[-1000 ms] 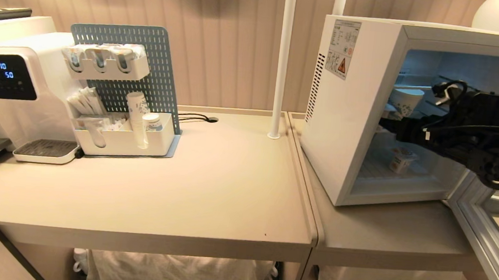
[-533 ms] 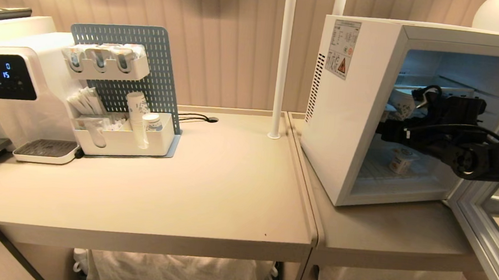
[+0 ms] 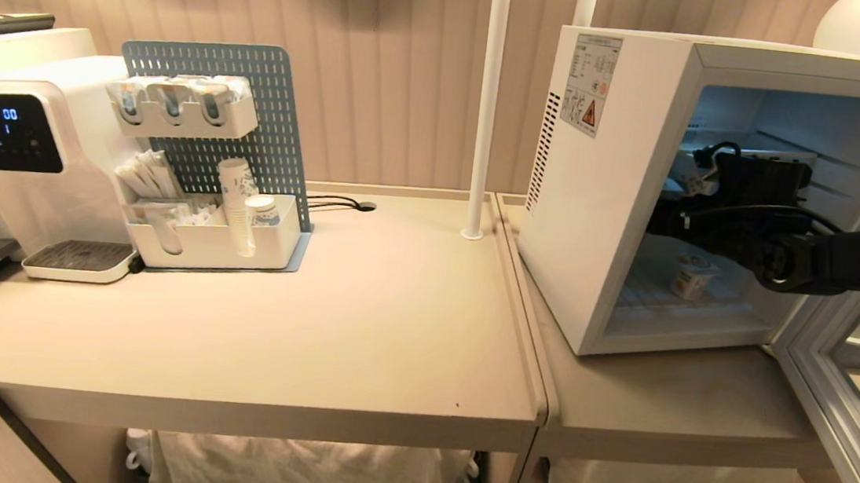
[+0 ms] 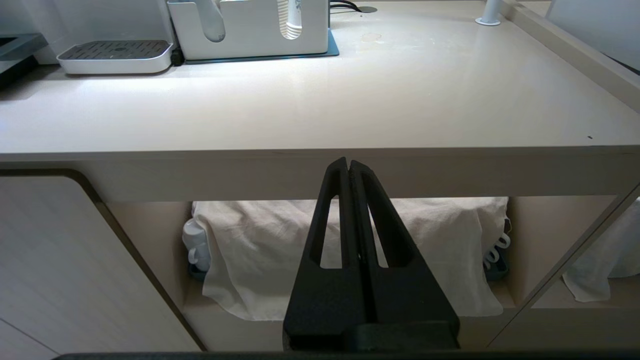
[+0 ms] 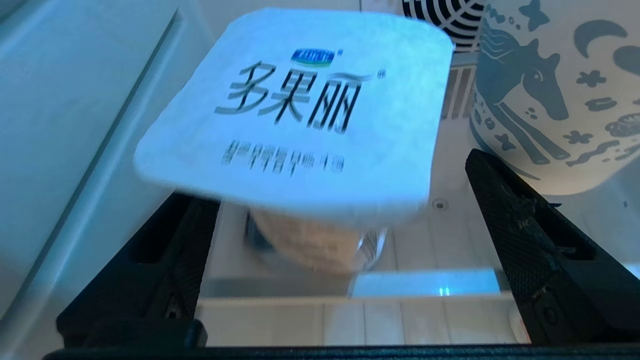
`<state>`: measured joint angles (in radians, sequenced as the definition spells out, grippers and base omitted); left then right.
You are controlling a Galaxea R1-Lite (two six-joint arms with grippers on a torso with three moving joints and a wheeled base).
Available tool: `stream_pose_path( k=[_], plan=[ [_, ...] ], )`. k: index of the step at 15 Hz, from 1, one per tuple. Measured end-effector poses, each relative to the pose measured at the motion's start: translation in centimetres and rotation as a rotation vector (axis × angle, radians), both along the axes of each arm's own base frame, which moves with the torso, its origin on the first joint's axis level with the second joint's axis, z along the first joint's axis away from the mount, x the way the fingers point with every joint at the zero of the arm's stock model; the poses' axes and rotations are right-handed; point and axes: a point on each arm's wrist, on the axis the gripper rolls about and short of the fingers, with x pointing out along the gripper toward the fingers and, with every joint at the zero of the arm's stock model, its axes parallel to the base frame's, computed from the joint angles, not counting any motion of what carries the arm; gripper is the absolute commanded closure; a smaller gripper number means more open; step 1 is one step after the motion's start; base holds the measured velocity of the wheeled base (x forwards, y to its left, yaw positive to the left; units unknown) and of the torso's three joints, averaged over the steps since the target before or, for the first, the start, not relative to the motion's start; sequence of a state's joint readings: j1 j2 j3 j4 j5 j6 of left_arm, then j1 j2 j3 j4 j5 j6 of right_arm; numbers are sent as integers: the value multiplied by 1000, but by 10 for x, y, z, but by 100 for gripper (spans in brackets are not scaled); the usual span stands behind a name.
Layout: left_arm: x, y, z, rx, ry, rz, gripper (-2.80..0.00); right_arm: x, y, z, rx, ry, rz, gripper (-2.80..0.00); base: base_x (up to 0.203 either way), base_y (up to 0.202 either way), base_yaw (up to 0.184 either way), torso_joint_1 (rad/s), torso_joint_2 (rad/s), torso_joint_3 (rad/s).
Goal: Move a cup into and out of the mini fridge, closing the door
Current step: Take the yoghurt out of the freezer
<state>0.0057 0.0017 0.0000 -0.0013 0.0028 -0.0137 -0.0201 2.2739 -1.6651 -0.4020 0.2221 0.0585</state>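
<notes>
Head view: white boxy mini fridge (image 3: 599, 203) w/ side vent slots and warning sticker sits upper right of frame on the beige table (image 3: 390, 332); its pale framed glass door (image 3: 845, 439) is swung open toward the lower right edge. Black right arm enters from the right edge and reaches into the fridge cavity at upper-shelf level; right end effector (image 3: 680, 188) is inside, its tips mostly hidden behind the fridge's front frame. Right wrist view: right end effector (image 5: 330, 200) is released, fingers (image 5: 525, 220) spread wide, nothing grasped. A foil-lidded white yogurt cup (image 5: 305, 120) w/ Chinese lettering sits between and just ahead of the fingers, blurred; cannot tell if it touches either one. White paper cup (image 5: 555, 95) w/ blue-grey unicorn and moon print stands upright at upper right of that view, just beside the one finger, apart from the yogurt cup; fan grille behind it. In head view the paper cup (image 3: 693, 176) is barely visible behind the arm, on the upper shelf. A second small yogurt pot (image 3: 688, 276) stands on the fridge floor, below the arm. Left wrist view: left end effector (image 4: 348, 167) clenched, empty, parked low in front of the table edge, white cloth on the shelf beyond it. Upper left of head view: white water dispenser (image 3: 28, 155) w/ black display, blue pegboard organizer (image 3: 217, 158) w/ stacked cups.
</notes>
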Motion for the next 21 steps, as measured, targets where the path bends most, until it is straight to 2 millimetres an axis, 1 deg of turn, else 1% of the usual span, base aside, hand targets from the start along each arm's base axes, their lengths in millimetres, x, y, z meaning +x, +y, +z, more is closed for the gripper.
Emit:
stream_pose_path(
  k=[1, 2, 9, 12, 14, 16, 19, 21],
  plan=[
    [0, 0, 0, 0, 0, 0, 0, 2, 0, 0, 0, -2, 0, -280, 0, 0, 0, 0, 0, 0],
    [0, 0, 0, 1, 0, 0, 0, 4, 0, 0, -1, -5, 1, 0, 0, 0, 0, 0, 0, 0],
    [0, 0, 0, 0, 0, 0, 0, 6, 3, -2, -9, 14, 7, 0, 0, 0, 0, 0, 0, 0],
    [0, 0, 0, 1, 0, 0, 0, -2, 3, -1, -6, 32, 7, 0, 0, 0, 0, 0, 0, 0],
    [0, 0, 0, 0, 0, 0, 0, -18, 3, 5, -4, 50, 11, 0, 0, 0, 0, 0, 0, 0],
    [0, 0, 0, 0, 0, -1, 0, -40, 3, 14, -4, 64, 14, 0, 0, 0, 0, 0, 0, 0],
    [0, 0, 0, 0, 0, 0, 0, -88, 4, 40, -8, 53, 14, 0, 0, 0, 0, 0, 0, 0],
    [0, 0, 0, 0, 0, -1, 0, -129, 4, 62, -15, 21, 14, 0, 0, 0, 0, 0, 0, 0]
  ],
)
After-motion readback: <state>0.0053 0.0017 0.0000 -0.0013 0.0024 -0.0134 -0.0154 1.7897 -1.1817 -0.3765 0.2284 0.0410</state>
